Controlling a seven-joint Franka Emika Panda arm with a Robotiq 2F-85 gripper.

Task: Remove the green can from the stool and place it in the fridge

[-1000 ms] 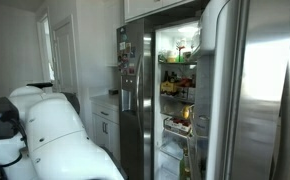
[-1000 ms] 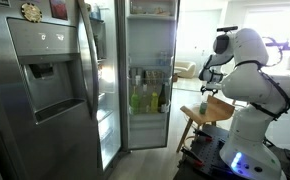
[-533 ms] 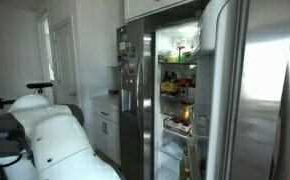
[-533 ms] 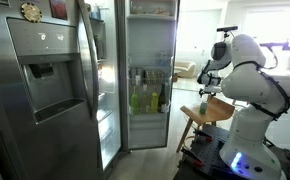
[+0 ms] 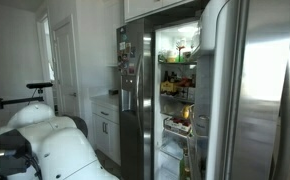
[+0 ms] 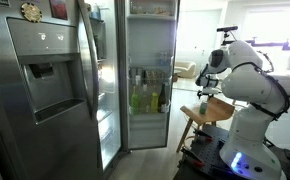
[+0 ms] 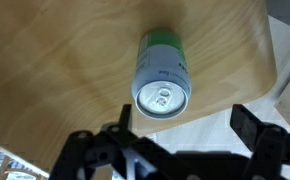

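The green can point(image 7: 160, 72) stands upright on the wooden stool point(image 7: 65, 60), seen from above with its silver top towards me. My gripper point(image 7: 185, 125) is open and empty above it; its dark fingers point(image 7: 247, 125) straddle the stool's edge and the can sits just beyond the left finger. In an exterior view the gripper point(image 6: 207, 91) hangs right over the can point(image 6: 204, 107) on the stool point(image 6: 213, 113). The steel fridge point(image 6: 45, 90) stands open, with its lit shelved interior point(image 6: 150, 85) visible in both exterior views point(image 5: 180, 90).
Bottles and food fill the fridge shelves point(image 6: 145, 100). The open door juts out beside the interior. White cabinets point(image 5: 105, 125) stand by the fridge. The robot's white body point(image 5: 45, 150) fills the near corner.
The arm has sunk lower and shifted in both exterior views, which brings the gripper down closer over the can. The can and stool have not moved.
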